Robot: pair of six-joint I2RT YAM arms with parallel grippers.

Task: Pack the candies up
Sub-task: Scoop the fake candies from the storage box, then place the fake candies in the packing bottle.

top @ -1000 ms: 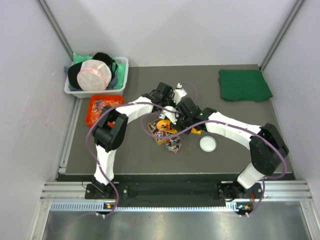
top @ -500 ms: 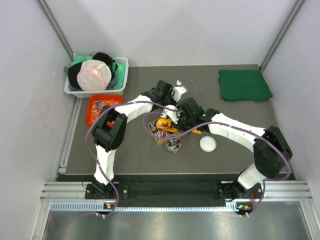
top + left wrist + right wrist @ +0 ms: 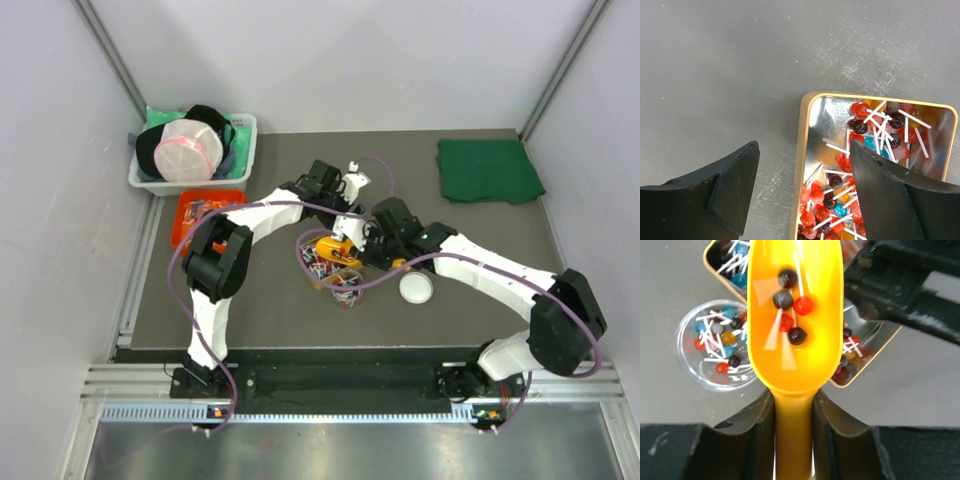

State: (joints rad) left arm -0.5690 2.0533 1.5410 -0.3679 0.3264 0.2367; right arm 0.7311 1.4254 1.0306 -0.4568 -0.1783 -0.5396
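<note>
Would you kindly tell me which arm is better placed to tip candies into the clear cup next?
Right, I would say. The right gripper is shut on the orange scoop, which carries several candies right beside the clear cup. The left gripper is open and empty, over the gold tin's edge.

Red, blue, amber and near-black round candies (image 3: 858, 126) on white sticks lie in a gold-rimmed, silvery rectangular tin (image 3: 816, 117). The glossy plastic scoop (image 3: 795, 365) is orange-yellow, and the tabletop (image 3: 715, 60) is speckled dark grey.

Lab robot cell: I'm bolted to an aluminium rail (image 3: 130, 385), grey mat (image 3: 260, 320), plain white enclosure walls (image 3: 340, 60).
</note>
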